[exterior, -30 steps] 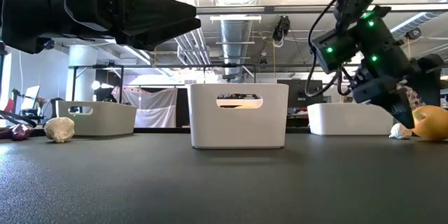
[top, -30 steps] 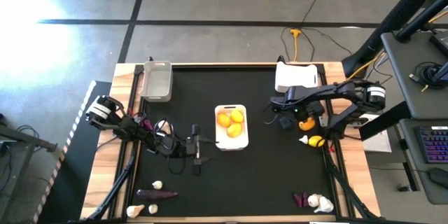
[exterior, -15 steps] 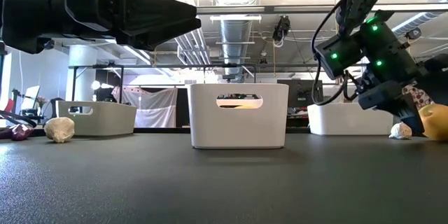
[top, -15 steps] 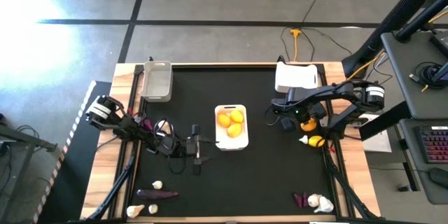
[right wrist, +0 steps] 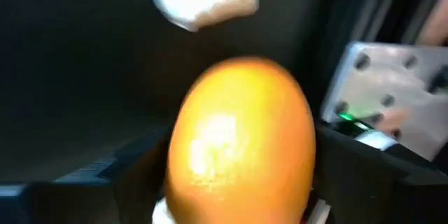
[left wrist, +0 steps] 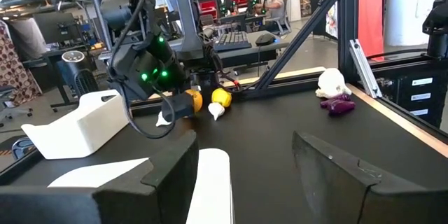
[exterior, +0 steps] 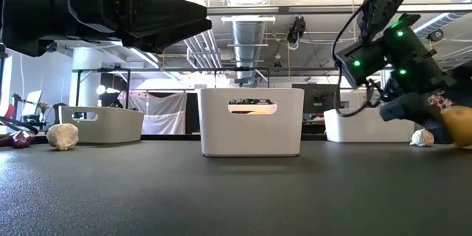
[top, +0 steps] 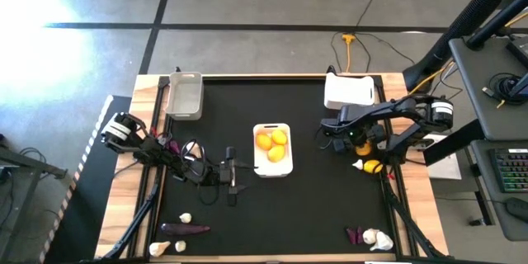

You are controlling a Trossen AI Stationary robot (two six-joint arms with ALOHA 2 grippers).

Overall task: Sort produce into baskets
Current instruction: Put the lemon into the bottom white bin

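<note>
— What colours lay around the white rectangular plastic basket (top: 272, 150) at mid-table?

— It held yellow and orange round fruits (top: 273, 145) and sat on a matte black tabletop (top: 289, 206) framed in pale wood. Right of it were a glossy orange round fruit (right wrist: 240, 143), a yellow one (top: 372, 166) and a white bulb (top: 358, 165).

— And left of it?

— A grey opaque bin (top: 184, 95), a dark purple long vegetable (top: 185, 228) and whitish bulbs (top: 186, 218).

No legible text, label, brand, number or sign appears on any surface in view, near either gripper.
</note>
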